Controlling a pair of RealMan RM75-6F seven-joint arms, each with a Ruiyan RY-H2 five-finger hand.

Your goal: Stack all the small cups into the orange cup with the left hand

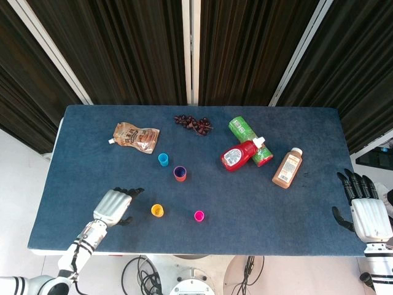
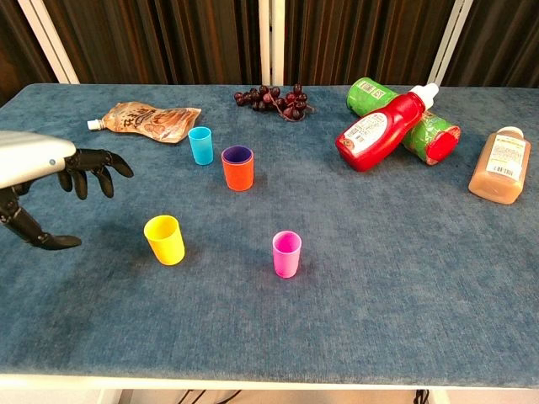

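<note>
Blue table [image 1: 295,209]: upright orange cup [image 2: 237,168], purple lining; left hand [image 1: 114,205] fingers apart, empty.

White labels on the red bottle [image 2: 381,129] and brown bottle [image 2: 500,165], print too small to read, no legible text elsewhere

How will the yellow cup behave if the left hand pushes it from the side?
The yellow cup looks small, thin and empty, so probably light. It stands upright and taller than wide, so a high push may tip it. On the cloth-like table it would likely catch rather than slide.
</note>
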